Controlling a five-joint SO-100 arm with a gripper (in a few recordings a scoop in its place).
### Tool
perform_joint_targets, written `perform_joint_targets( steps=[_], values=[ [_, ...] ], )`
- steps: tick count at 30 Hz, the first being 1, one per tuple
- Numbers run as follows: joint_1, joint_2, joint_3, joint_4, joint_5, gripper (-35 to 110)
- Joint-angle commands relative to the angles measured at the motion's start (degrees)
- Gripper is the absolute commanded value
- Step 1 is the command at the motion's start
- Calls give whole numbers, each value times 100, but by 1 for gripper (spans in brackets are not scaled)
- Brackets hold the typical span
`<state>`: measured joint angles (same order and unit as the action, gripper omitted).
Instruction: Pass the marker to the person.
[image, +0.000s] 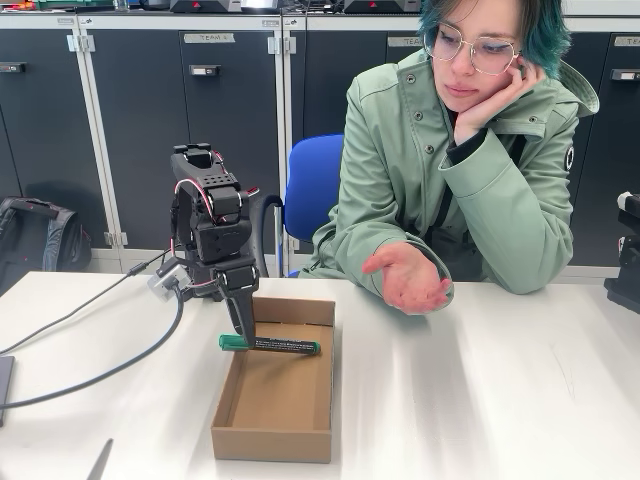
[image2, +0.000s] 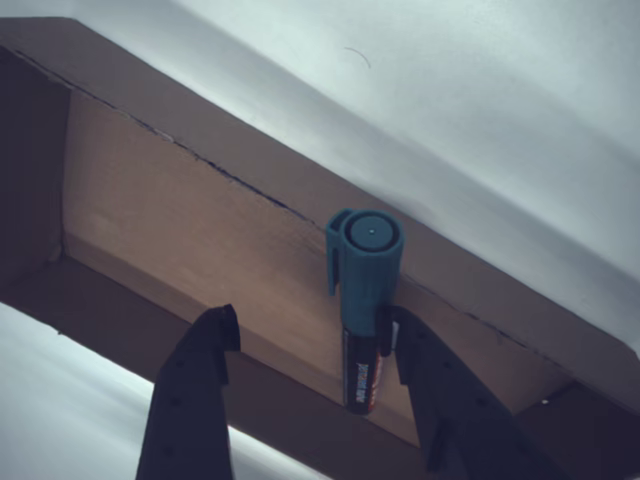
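Your fingers (image2: 300, 380) are spread, the marker (image: 270, 345) touching just one over the box (image: 272, 437); close off-centre and it could tip before reaching the person's hand (image: 412, 277).

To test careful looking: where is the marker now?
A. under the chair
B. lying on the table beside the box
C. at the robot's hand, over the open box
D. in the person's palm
C: the marker sits level at the hand, above the box.
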<state>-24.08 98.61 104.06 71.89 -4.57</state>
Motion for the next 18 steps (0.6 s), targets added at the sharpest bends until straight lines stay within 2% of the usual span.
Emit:
perform_joint_targets(
  steps=[1,10,18],
  values=[
    [79,-97,-352,35,132,31],
    [-141,-308,-360,-483,404,31],
    [-220,-519,-580,-519,554,26]
  ],
)
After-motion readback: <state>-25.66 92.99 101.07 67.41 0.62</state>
